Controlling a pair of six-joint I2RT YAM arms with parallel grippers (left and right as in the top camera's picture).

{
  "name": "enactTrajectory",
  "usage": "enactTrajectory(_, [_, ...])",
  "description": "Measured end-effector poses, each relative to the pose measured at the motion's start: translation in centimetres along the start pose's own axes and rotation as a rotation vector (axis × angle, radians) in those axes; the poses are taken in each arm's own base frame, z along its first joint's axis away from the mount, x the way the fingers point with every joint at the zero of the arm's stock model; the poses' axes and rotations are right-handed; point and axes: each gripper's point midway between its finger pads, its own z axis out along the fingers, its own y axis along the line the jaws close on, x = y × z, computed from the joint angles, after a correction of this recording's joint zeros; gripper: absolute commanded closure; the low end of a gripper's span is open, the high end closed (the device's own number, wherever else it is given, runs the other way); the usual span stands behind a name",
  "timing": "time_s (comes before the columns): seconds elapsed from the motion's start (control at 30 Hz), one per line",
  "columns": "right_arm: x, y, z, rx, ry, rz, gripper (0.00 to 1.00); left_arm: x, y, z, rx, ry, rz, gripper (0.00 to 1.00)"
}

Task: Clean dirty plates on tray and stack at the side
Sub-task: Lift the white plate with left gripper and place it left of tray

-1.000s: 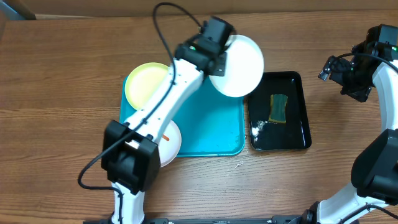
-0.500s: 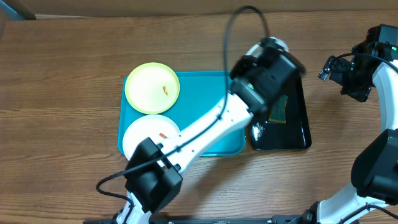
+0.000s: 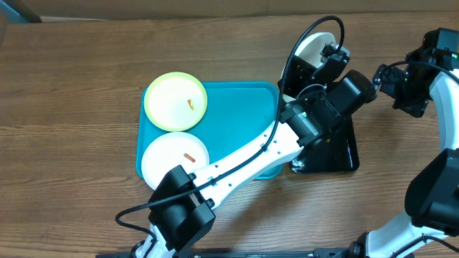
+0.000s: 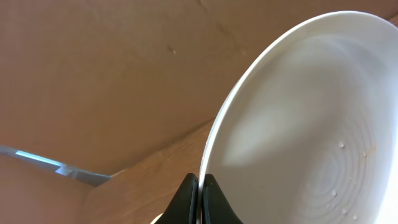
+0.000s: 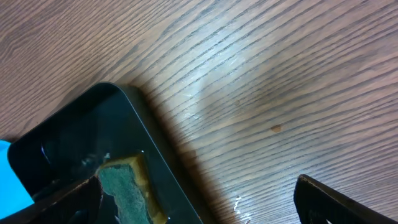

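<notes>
My left gripper [image 3: 324, 54] is shut on the rim of a white plate [image 3: 313, 45], holding it tilted on edge in the air behind the black tray. In the left wrist view the black fingertips [image 4: 188, 198] pinch the plate [image 4: 311, 118] by its edge, and small droplets show on its face. On the turquoise tray [image 3: 240, 136] lie a yellow-green plate [image 3: 175, 101] and a white plate [image 3: 174, 158], each with an orange-brown smear. My right gripper [image 3: 387, 82] hangs open and empty at the far right, above bare table beside the black tray.
A glossy black tray [image 3: 348, 154] lies right of the turquoise one, mostly covered by my left arm. Its corner [image 5: 74, 143] and a green-and-yellow sponge [image 5: 124, 186] show in the right wrist view. Wood table [image 3: 72, 86] surrounds both trays.
My left arm has swung the white plate rightward, from over the turquoise tray's back right corner to behind the black tray, tipping it on edge. The right arm has not moved.
</notes>
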Motion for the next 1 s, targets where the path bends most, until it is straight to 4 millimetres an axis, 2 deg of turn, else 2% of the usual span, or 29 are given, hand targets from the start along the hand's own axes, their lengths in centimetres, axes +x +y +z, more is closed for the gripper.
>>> enactTrajectory(0.17, [0.0, 0.0, 0.0, 0.000, 0.001, 0.000, 0.00, 0.0, 0.1, 0.0, -0.006, 0.001, 0.001, 0.96])
enactTrajectory(0.3, [0.0, 0.0, 0.0, 0.001, 0.001, 0.000, 0.00, 0.9, -0.6, 0.4, 0.047, 0.028, 0.049, 0.96])
enactTrajectory(0.43, [0.0, 0.0, 0.0, 0.000, 0.000, 0.000, 0.00, 3.8, -2.5, 1.4, 0.214, 0.121, 0.099, 0.96])
enactTrajectory(0.57, [0.0, 0.0, 0.0, 0.000, 0.000, 0.000, 0.00, 6.6, -3.4, 3.0, 0.405, 0.259, 0.001, 0.96])
enactTrajectory(0.63, [0.0, 0.0, 0.0, 0.000, 0.001, 0.000, 0.00, 7.6, -2.9, 4.2, 0.492, 0.334, -0.094, 0.96])
enactTrajectory(0.73, [0.0, 0.0, 0.0, 0.000, 0.000, 0.000, 0.00, 8.2, -0.7, 6.6, 0.632, 0.435, -0.288, 0.96])
enactTrajectory(0.87, [0.0, 0.0, 0.0, 0.000, 0.000, 0.000, 0.00, 9.0, 4.4, 10.5, 0.802, 0.523, -0.595, 0.96])
enactTrajectory(0.93, [0.0, 0.0, 0.0, 0.000, 0.000, 0.000, 0.00, 11.3, 9.2, 13.2, 0.848, 0.581, -0.788, 0.96])
enactTrajectory(1.0, [0.0, 0.0, 0.0, 0.000, 0.000, 0.000, 0.00, 13.6, 12.5, 14.6, 0.832, 0.628, -0.895, 0.96])
